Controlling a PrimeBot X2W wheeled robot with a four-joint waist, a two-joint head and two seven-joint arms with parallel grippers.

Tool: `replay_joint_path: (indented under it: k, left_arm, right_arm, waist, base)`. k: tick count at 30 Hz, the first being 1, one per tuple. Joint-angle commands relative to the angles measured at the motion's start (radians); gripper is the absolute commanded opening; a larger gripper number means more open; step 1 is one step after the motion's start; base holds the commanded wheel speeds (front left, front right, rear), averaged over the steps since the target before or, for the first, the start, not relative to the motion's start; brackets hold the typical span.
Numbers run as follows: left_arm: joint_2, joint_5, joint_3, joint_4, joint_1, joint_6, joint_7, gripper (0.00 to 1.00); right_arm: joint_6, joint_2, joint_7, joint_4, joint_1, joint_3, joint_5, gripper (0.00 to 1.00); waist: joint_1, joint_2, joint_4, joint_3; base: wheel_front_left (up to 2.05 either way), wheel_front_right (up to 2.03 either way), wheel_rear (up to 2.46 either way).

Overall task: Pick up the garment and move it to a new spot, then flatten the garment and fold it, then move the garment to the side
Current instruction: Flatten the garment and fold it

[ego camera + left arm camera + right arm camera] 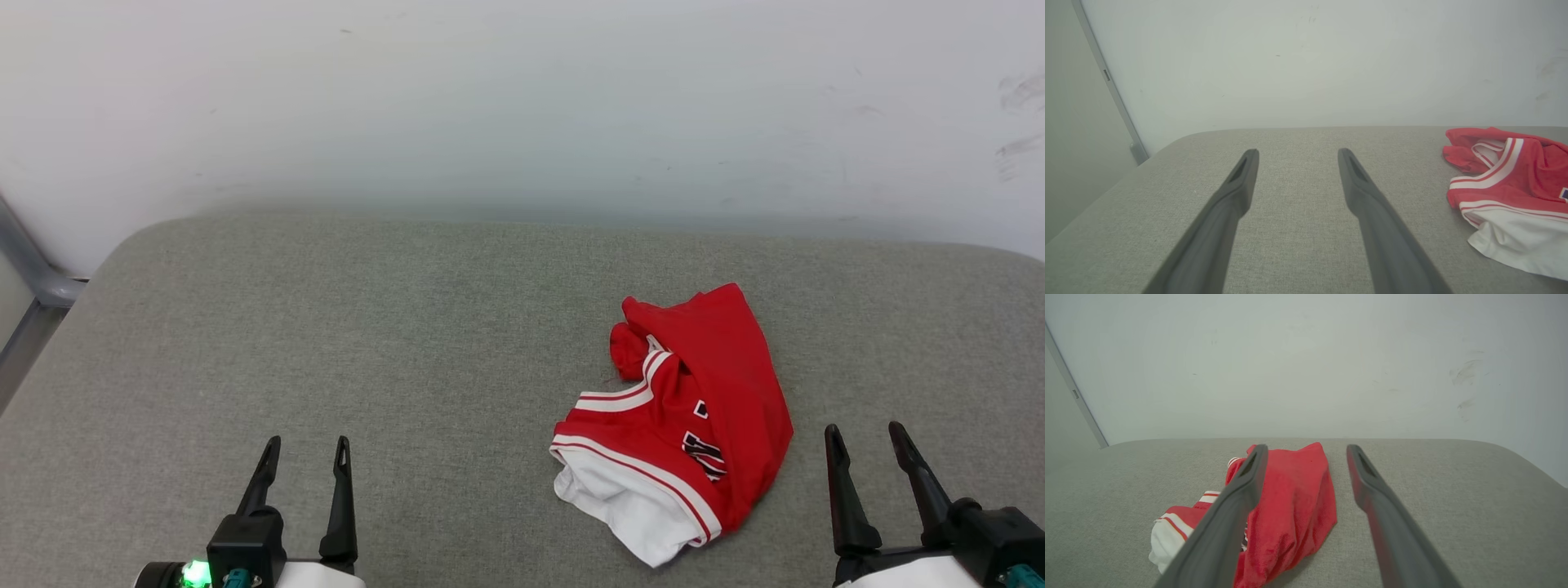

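The garment (694, 416) is a red jersey with a white sleeve and striped trim, lying crumpled right of centre on the grey cushion. My left gripper (306, 457) stands open at the lower left, well left of it, with nothing between its fingers. At the lower right my right gripper (865, 441) is open too, just right of the garment's edge and not touching it. In the left wrist view the garment (1511, 192) lies to the right of my left gripper (1296, 157). The right wrist view has the garment (1294, 506) ahead and left, partly behind one finger of my right gripper (1306, 453).
The grey fabric cushion (367, 343) has rounded corners and ends against a white wall (522, 98) at the back. A grey metal frame (33, 286) stands off its far left corner. Open cushion surface lies left of the garment.
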Motion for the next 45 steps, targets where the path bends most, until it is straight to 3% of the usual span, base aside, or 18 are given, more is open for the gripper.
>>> replay_joint_path:
  k: [1,13,19,25,28,36,45]
  left_arm:
    - [-0.006,0.007,0.006,0.003,0.014,-0.008,-0.003,1.00]
    - [-0.052,0.067,0.048,0.017,-0.001,-0.082,-0.003,1.00]
    - [-0.027,0.101,0.004,0.013,-0.112,-0.178,-0.003,1.00]
    - [0.023,0.089,-0.104,0.048,-0.286,-0.278,0.038,1.00]
    - [0.052,0.039,-0.192,0.048,-0.368,-0.292,0.116,1.00]
    - [0.206,-0.288,-0.528,-0.007,-0.578,-0.293,0.415,1.00]
    - [0.302,-0.552,-0.801,-0.032,-0.766,-0.294,0.770,1.00]
  right_arm:
    - [-0.001,0.002,-0.002,0.002,0.004,0.002,0.006,1.00]
    - [-0.001,0.002,-0.002,0.009,-0.003,0.005,0.005,1.00]
    - [-0.001,0.002,-0.002,0.006,-0.010,0.004,-0.003,1.00]
    - [-0.001,0.002,-0.002,0.001,-0.020,0.008,-0.013,1.00]
    - [-0.001,0.002,-0.002,0.000,-0.025,0.013,-0.017,1.00]
    - [-0.001,0.002,-0.002,-0.003,-0.047,0.018,-0.026,1.00]
    - [-0.001,0.002,-0.002,-0.007,-0.083,0.024,-0.032,1.00]
  waist:
    - [0.0000,0.0000,0.000,0.000]
    - [0.0000,0.0000,-0.001,0.000]
    - [0.0000,0.0000,0.010,0.010]
    - [0.0000,0.0000,0.013,0.025]
    - [0.0000,0.0000,0.007,0.032]
    - [0.0000,0.0000,-0.026,0.061]
    - [0.0000,0.0000,-0.067,0.120]
  base:
    - [0.00,0.00,0.00]
    - [0.00,0.00,0.00]
    - [0.00,0.00,0.00]
    - [0.00,0.00,0.00]
    - [0.00,0.00,0.00]
    - [0.00,0.00,0.00]
    - [0.00,0.00,0.00]
